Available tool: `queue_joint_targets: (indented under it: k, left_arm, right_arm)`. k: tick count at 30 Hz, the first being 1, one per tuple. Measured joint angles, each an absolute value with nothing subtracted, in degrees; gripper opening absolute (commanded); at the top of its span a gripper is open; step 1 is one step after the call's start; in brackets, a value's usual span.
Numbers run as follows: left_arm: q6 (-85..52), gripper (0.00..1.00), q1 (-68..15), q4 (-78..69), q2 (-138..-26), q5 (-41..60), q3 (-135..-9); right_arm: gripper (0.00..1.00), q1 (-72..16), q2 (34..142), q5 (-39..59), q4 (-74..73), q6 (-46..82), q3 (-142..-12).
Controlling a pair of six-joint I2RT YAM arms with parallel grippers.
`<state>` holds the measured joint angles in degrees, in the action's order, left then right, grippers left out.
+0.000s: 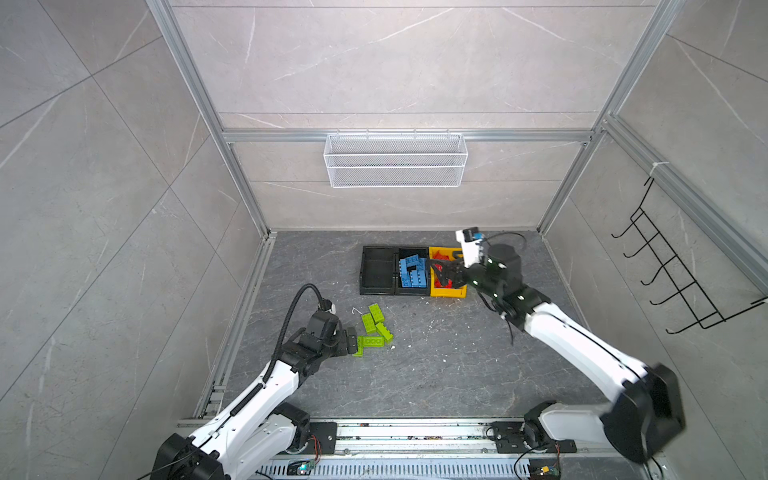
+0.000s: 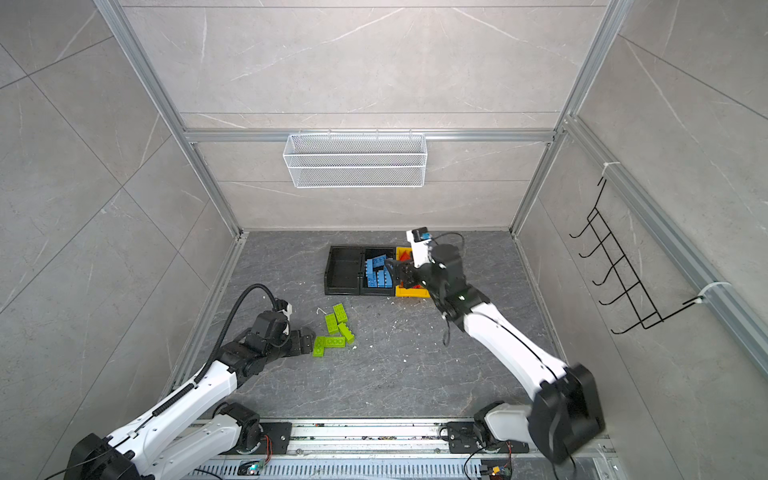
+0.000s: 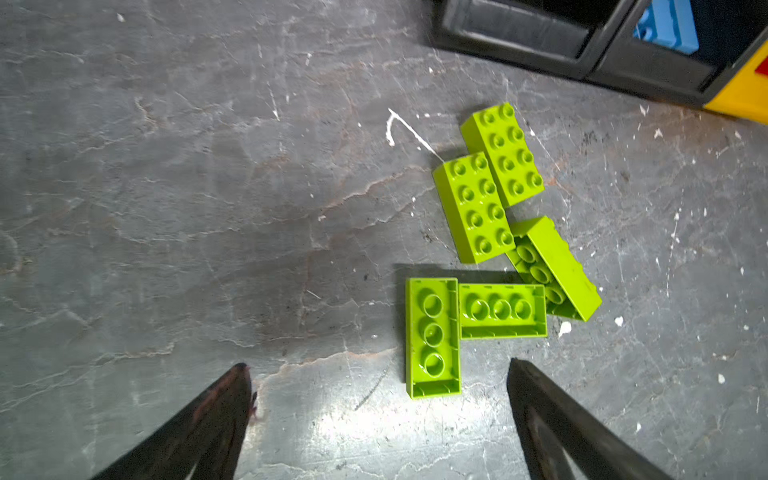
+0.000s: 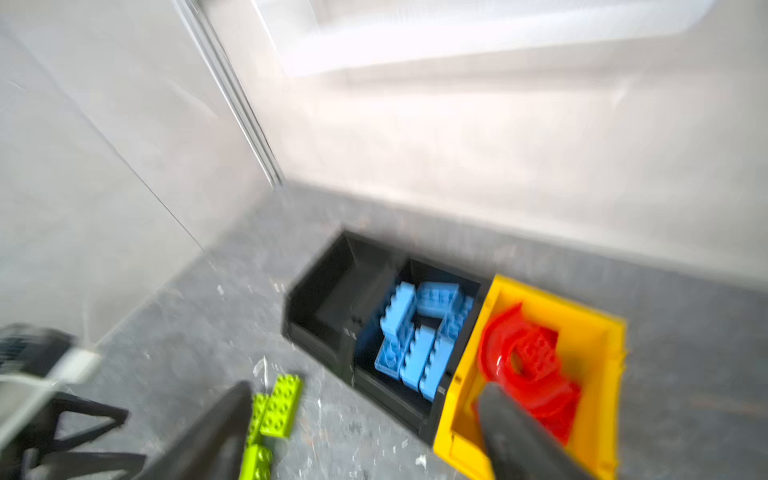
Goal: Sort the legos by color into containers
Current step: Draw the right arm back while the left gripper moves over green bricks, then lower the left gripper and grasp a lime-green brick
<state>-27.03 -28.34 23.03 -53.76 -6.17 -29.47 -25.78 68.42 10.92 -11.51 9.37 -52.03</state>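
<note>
Nearest, the left pincer [image 3: 379,365], spread apart, sits just beside five clustered green legos [image 3: 473,208] on the worktop [image 3: 166,208]; farther right, the right pincer [image 4: 365,386], also spread, hangs above the yellow bin [image 4: 598,353] of red legos [image 4: 528,357].

Soft, even light is filling both top views, brightening the pale wall panels [image 1: 395,62], while the dark floor [image 1: 436,374] is showing only faint shadows. The wide lens is bowing the frame rails [image 1: 199,104] outward near the edges, and the elbow of the right arm [image 1: 648,407] is smearing with motion blur. The left wrist view is looking sharp: a white glare patch is shining on the floor near the green bricks [image 3: 473,208], which are casting short, dark shadows. The right wrist view is blurring all over. There the back wall [image 4: 457,83] is washing out to white, and the blue bricks [image 4: 419,340] and yellow bin [image 4: 602,374] are looking soft.
</note>
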Motion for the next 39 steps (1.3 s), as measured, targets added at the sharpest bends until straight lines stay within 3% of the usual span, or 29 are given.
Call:
queue_joint_targets:
  k: [4, 9, 17, 24, 31, 39]
  left_arm:
    - [-27.00, 0.96, -31.79, 24.84, -56.80, -7.05, -30.83]
    - [-26.22, 0.89, -35.59, 25.98, -65.21, -8.29, -35.48]
    - [-26.94, 0.85, -41.12, 29.80, -80.47, -13.89, -44.71]
    - [-27.79, 0.81, -41.10, 31.81, -80.93, -13.30, -44.01]
    - [-27.86, 0.75, -41.08, 31.79, -83.66, -11.79, -44.01]
    - [-27.90, 0.62, -39.40, 31.24, -87.18, -8.51, -45.12]
  right_arm:
    - [1.00, -25.78, 61.41, 10.50, -18.28, 9.28, -44.31]
    - [1.00, -25.78, 62.63, 12.78, -18.37, 8.34, -39.79]
    - [0.96, -25.78, 60.27, 13.67, -31.03, 11.07, -27.86]
    - [0.95, -25.78, 57.52, 13.17, -38.30, 14.04, -24.10]
    - [0.90, -25.78, 61.43, 16.12, -40.03, 16.99, -24.29]
    - [0.88, -25.78, 62.89, 16.45, -39.24, 16.97, -24.40]
